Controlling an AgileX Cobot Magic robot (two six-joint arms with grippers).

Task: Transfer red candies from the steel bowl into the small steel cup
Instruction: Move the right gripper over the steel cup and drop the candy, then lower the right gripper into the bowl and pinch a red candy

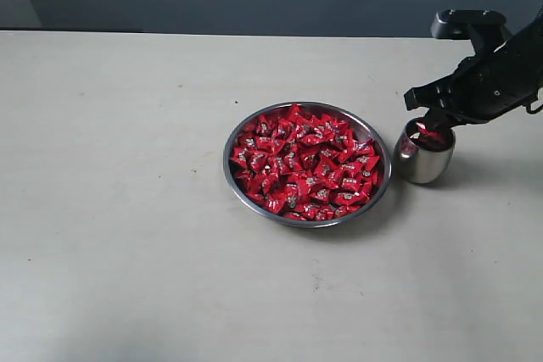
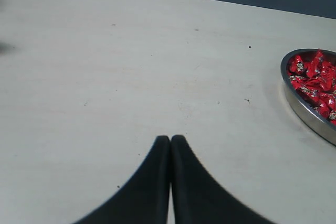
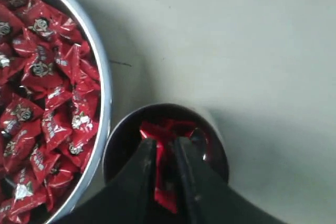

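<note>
Right gripper [image 3: 165, 141] poised over the cup [image 3: 157, 107], fingers pinched on one candy [image 3: 164, 187], tips at about rim level; red wrappers already show inside the cup. Judged risks: the wrapper may cling to a finger as the jaws part and be lifted back out; an off-centre release may bounce the candy off the rim onto the table [image 1: 127, 226]; a finger catching the rim may tip the narrow cup. The held candy sits between the fingertips, directly above the cup mouth. In the exterior view the cup stands at 3 o'clock of the bowl [image 1: 227, 158], just beside it; the other candies [image 1: 305, 163] fill the bowl, at 9 o'clock of this gripper. Left gripper [image 2: 170, 142] closed on nothing, over the table, well apart from the bowl
</note>
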